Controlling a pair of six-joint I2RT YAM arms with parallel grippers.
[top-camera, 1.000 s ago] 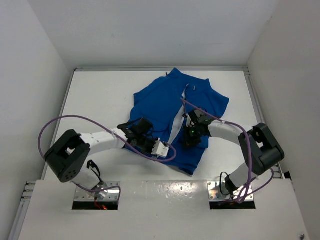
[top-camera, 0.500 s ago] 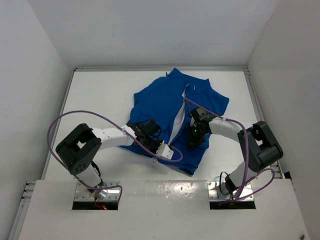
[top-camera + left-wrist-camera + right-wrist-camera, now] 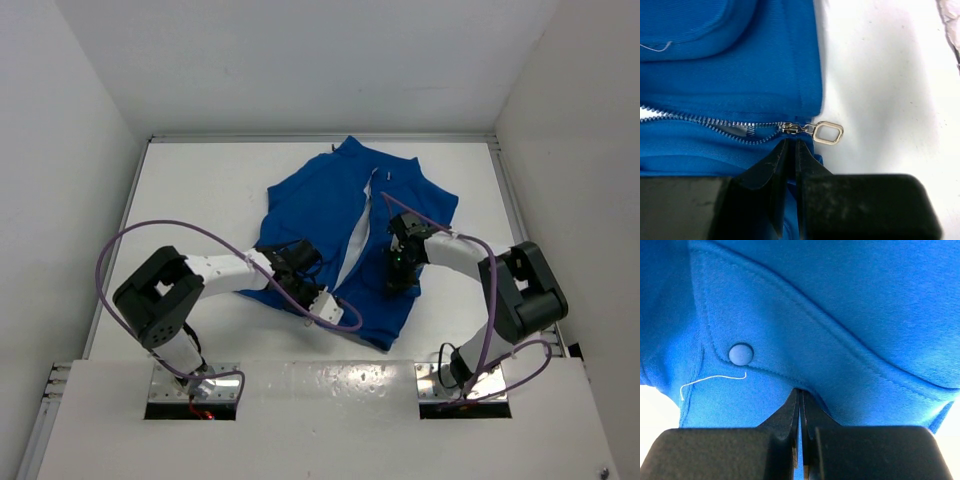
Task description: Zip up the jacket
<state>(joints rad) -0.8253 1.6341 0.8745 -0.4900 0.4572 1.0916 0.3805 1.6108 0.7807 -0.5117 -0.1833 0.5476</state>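
The bright blue jacket (image 3: 325, 205) lies flat mid-table, collar far, its front open in a narrow strip of white lining. In the left wrist view the silver zipper slider (image 3: 790, 128) sits at the bottom hem with its pull tab (image 3: 828, 132) lying on the table. My left gripper (image 3: 790, 143) is shut on the hem just below the slider; it also shows in the top view (image 3: 328, 306). My right gripper (image 3: 801, 391) is shut on a pucker of jacket fabric below a pocket flap with a snap button (image 3: 741, 354); it also shows in the top view (image 3: 397, 283).
The white table (image 3: 200, 190) is boxed in by white walls on three sides. Purple cables loop off both arms, the left one (image 3: 130, 250) arching over the table. Bare table shows right of the hem (image 3: 880, 75).
My left arm's elbow has swung right and the gripper has settled at the hem. My right gripper has moved slightly right across the jacket's right half.
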